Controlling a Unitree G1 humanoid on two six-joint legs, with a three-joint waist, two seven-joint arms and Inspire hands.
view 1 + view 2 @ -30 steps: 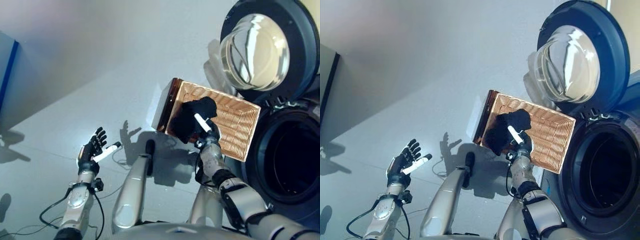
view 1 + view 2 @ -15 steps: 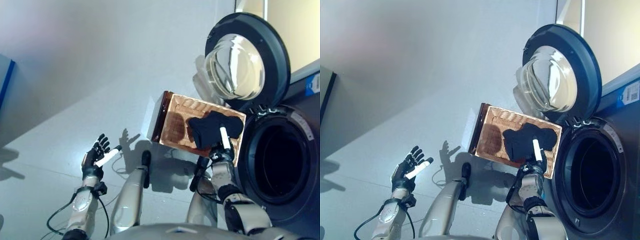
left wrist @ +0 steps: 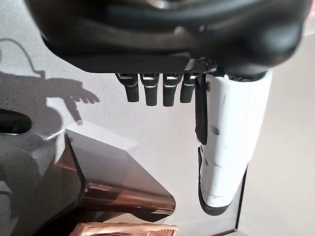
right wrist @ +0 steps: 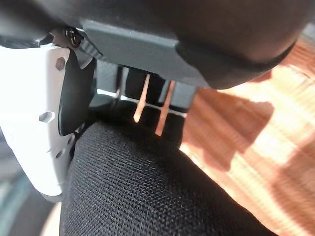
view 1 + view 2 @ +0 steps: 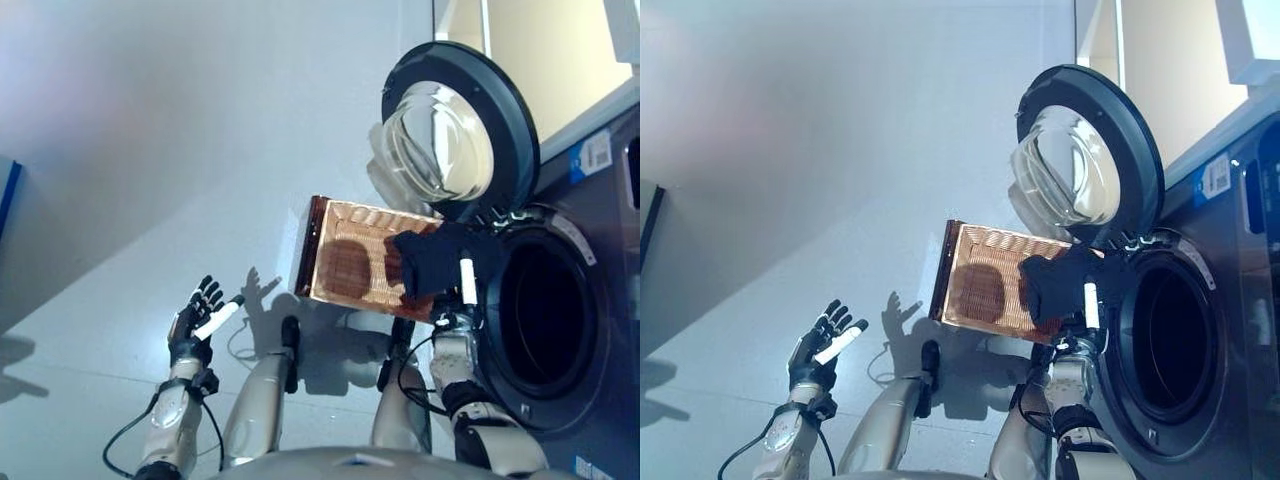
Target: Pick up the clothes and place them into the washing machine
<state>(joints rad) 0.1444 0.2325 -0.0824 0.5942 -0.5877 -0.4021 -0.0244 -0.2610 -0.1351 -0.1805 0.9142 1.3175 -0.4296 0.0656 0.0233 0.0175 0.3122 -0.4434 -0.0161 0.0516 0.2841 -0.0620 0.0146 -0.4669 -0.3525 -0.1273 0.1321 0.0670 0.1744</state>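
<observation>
My right hand (image 5: 456,318), dark with a white cover on its thumb, is raised in front of me with its fingers and thumb curled round a black knitted piece of clothing (image 5: 432,262); in my right wrist view the coarse black weave (image 4: 147,187) fills the space right against the thumb and palm. The cloth hangs bunched above my hand, in front of the near right corner of a rectangular woven wicker basket (image 5: 352,262) with a dark brown rim, which stands raised above the pale grey floor (image 5: 150,200). Just to the right of the cloth is the round dark drum opening (image 5: 535,315) of the dark grey front-loading washing machine (image 5: 600,250); the cloth is beside that opening, not inside it. The machine's round door (image 5: 450,135), with a bulging clear glass window in a dark ring, stands swung open above the basket. My left hand (image 5: 200,318) is held up well apart on the other side, palm showing, fingers straight and spread, holding nothing.
</observation>
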